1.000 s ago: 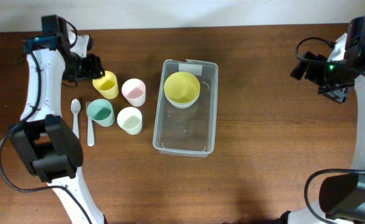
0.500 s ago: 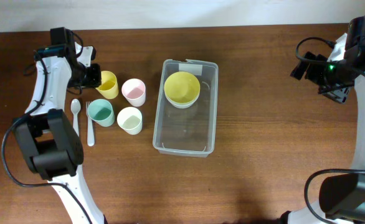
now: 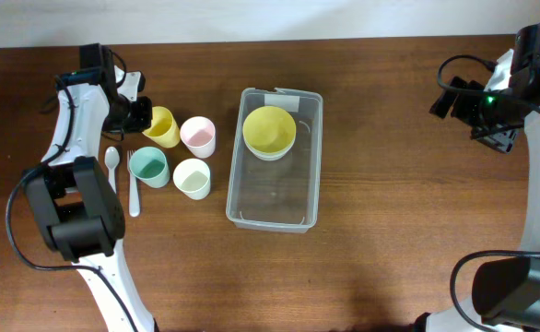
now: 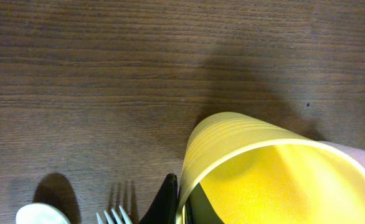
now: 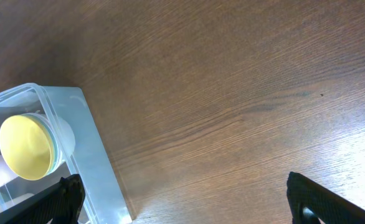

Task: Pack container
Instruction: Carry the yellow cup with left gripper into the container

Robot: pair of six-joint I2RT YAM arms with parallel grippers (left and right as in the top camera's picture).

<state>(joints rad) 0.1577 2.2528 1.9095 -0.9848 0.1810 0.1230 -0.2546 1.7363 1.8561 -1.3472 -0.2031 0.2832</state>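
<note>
A clear plastic rectangular bin [image 3: 275, 195] stands open mid-table, white label [image 3: 282, 93] at its far end, yellow bowl [image 3: 269, 130] inside by that end

Under your right gripper [image 5: 182, 186] you see a dark brown wooden table [image 3: 390, 231]. Bright light shines on the wood beside it. Beyond it runs a white strip [image 3: 252, 18].

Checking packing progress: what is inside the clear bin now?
A yellow bowl at the bin's labelled end. Paler rims show under it, likely more bowls, mostly covered. The rest of the bin is bare.
</note>
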